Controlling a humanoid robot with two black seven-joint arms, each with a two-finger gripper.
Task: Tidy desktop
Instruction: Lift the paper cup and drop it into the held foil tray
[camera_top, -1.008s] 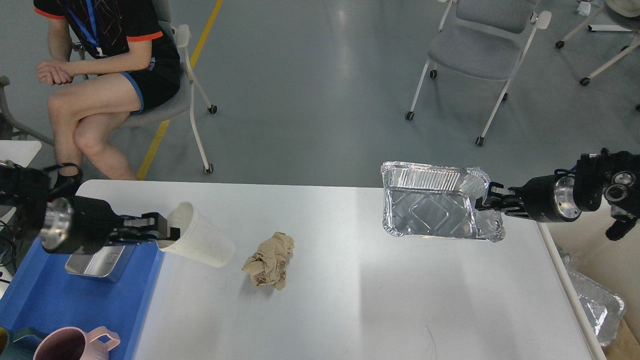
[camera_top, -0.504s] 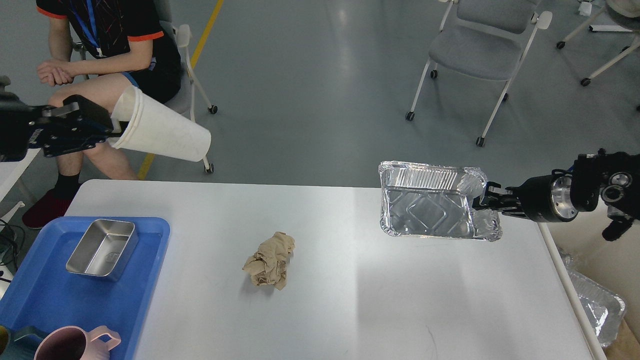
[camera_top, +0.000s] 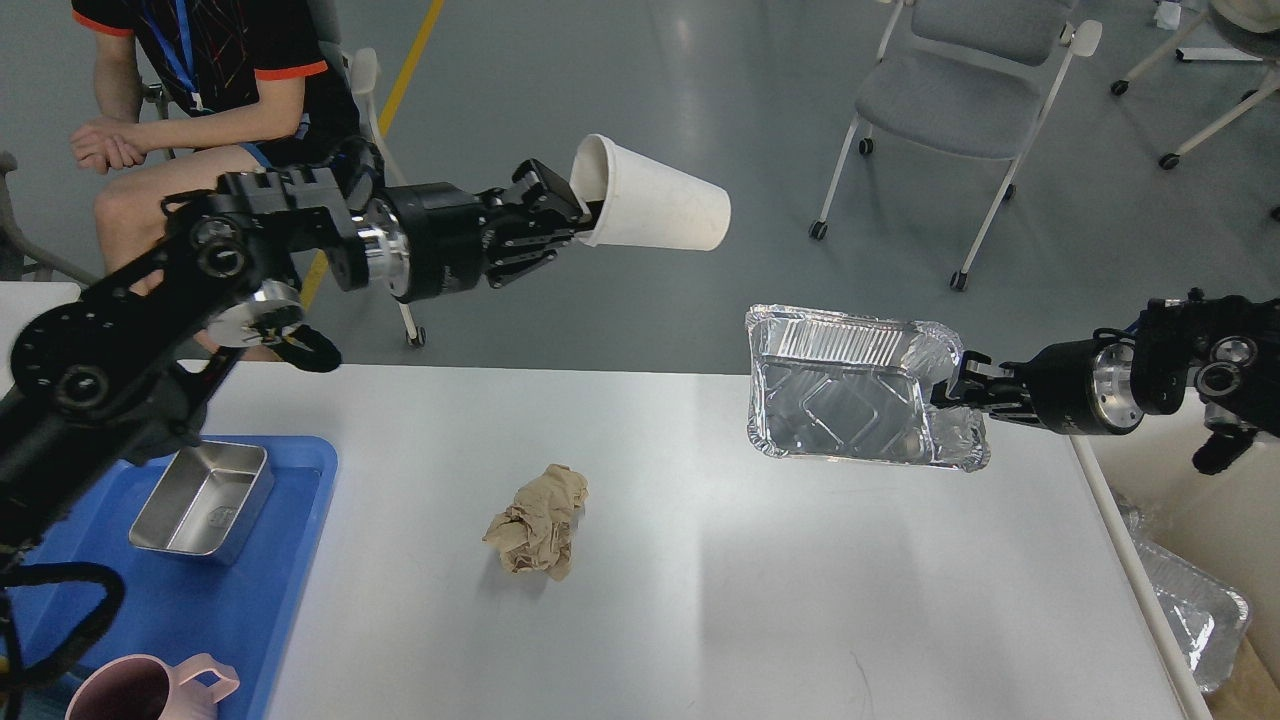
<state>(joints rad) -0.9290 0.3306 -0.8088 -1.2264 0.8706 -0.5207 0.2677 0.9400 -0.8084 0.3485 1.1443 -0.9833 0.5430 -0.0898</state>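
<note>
The white desktop (camera_top: 700, 600) fills the lower part of the head view. My left gripper (camera_top: 575, 215) is shut on the rim of a white paper cup (camera_top: 655, 208) and holds it on its side, high above the far edge of the desktop, bottom pointing right. My right gripper (camera_top: 950, 392) is shut on the right rim of a foil tray (camera_top: 850, 395), held tilted well above the desktop's far right part. A crumpled brown paper ball (camera_top: 538, 522) lies on the desktop, left of centre.
A blue tray (camera_top: 150, 600) at the left edge holds a steel tin (camera_top: 200, 500); a pink mug (camera_top: 140, 690) stands at its front. More foil trays (camera_top: 1195, 610) lie below the right edge. A seated person (camera_top: 200, 100) and chairs (camera_top: 960, 110) are beyond the desktop.
My left arm has lifted the cup from beside the blue tray and swung it up and to the right. The right gripper has shifted the foil tray slightly left and tilted it more.
</note>
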